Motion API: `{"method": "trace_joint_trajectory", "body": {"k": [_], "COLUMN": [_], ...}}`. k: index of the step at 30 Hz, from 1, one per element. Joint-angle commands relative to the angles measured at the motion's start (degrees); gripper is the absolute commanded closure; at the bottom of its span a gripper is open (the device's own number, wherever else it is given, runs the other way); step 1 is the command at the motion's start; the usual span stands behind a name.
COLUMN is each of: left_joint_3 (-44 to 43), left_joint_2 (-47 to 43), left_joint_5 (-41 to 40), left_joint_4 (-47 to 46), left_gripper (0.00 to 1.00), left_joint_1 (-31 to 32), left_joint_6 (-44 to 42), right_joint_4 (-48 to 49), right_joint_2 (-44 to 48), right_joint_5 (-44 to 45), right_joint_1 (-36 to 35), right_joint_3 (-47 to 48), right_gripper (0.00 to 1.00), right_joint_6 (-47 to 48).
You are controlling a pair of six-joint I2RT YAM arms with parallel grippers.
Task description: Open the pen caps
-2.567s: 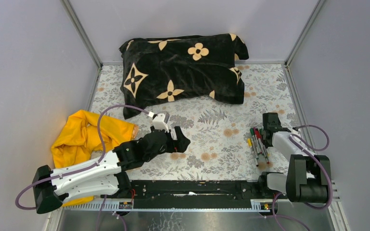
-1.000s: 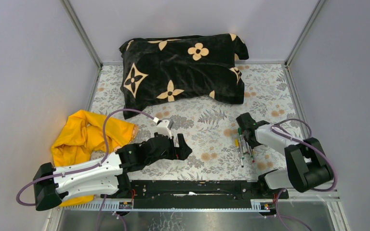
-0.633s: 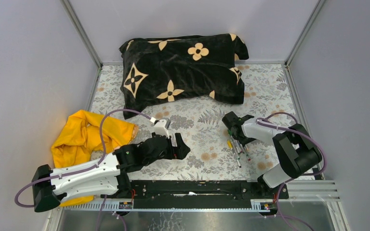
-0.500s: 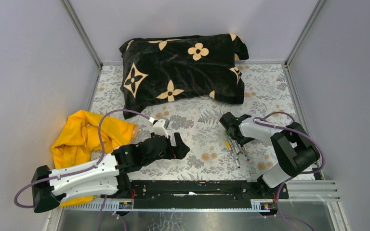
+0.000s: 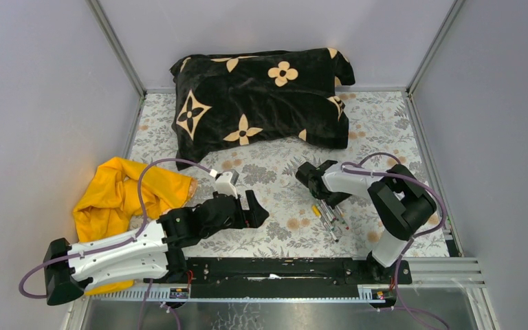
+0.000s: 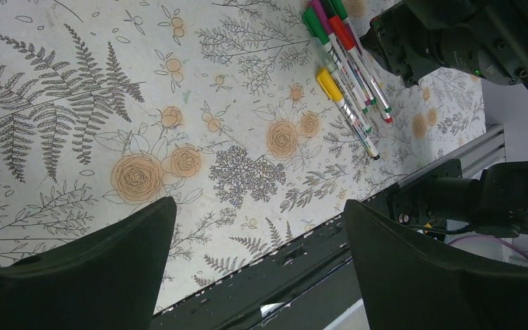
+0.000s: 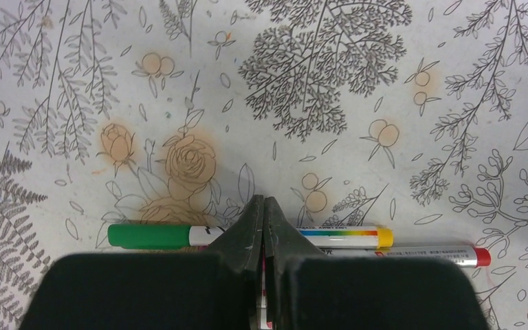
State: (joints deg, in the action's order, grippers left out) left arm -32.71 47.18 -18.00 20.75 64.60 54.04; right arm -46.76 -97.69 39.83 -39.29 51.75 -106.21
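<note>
A: Claw on the left side?

B: The left gripper is splayed wide with nothing between its fingers. It hovers low over the floral table cover, lower centre of the top view.

A: And the other?

B: The right gripper is pinched fully together, with nothing caught in the jaws. Its tips lie across the middle of the row of pens. Whether they press on the barrels, I cannot tell.

A: Where are the caps?

B: The pen caps sit on their pens, bunched side by side on the cover. In the top view they lie right of centre, just below and right of the right gripper. In the left wrist view they are at upper right: green, magenta and red together, yellow a little further down the bunch. In the right wrist view a green cap shows left of the fingers.

A: Anything else?

B: A black flowered pillow at top centre and a yellow cloth at the left edge, both well apart from the pens.
</note>
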Motion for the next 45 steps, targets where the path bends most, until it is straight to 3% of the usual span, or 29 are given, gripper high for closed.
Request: {"method": "trace_joint_trajectory", "body": {"k": [1, 11, 20, 24, 26, 27, 31, 38, 45], "left_joint_3": [0.67, -1.52, -6.20, -6.43, -6.26, -5.91, -5.84, -14.56, -16.92], "left_joint_2": [-0.46, 2.57, 9.13, 12.31, 14.93, 18.40, 25.41, 39.98, 46.13], "left_joint_5": [-1.53, -3.58, -5.55, -3.03, -0.78, 2.38, 6.42, 3.24, 1.91], "left_joint_4": [0.88, 0.98, -0.89, -4.07, -6.08, -9.01, -17.03, -19.23, -20.49], "left_gripper": [0.01, 0.01, 0.01, 0.01, 0.02, 0.03, 0.07, 0.09, 0.10], "left_joint_1": [0.53, 0.53, 0.55, 0.53, 0.53, 0.89, 3.26, 10.67, 12.69], "left_joint_6": [1.33, 0.78, -1.79, -3.87, -5.35, -7.20, -10.81, -16.95, -16.12], "right_joint_4": [1.21, -10.36, -19.71, -19.88, -13.70, -1.92, 13.18, 12.58, 17.62], "right_joint_2": [-5.50, -6.37, -5.06, -2.20, 2.03, 8.78, 18.24, 12.13, 10.62], "right_joint_5": [-8.77, 3.28, 16.19, 19.30, 18.59, 13.73, 5.02, -0.79, -8.56], "right_joint_1": [-3.09, -5.02, -4.78, -2.99, -1.01, 3.23, 9.60, 11.34, 11.27], "right_joint_3": [0.88, 12.85, 20.51, 18.95, 13.46, 5.67, -3.79, -1.97, -3.78], "right_gripper": [1.00, 1.00, 0.89, 0.87, 0.87, 0.87, 0.84, 0.84, 0.84], "right_joint_6": [-2.97, 4.60, 13.62, 18.78, 27.09, 38.45, 51.49, 56.12, 56.21]}}
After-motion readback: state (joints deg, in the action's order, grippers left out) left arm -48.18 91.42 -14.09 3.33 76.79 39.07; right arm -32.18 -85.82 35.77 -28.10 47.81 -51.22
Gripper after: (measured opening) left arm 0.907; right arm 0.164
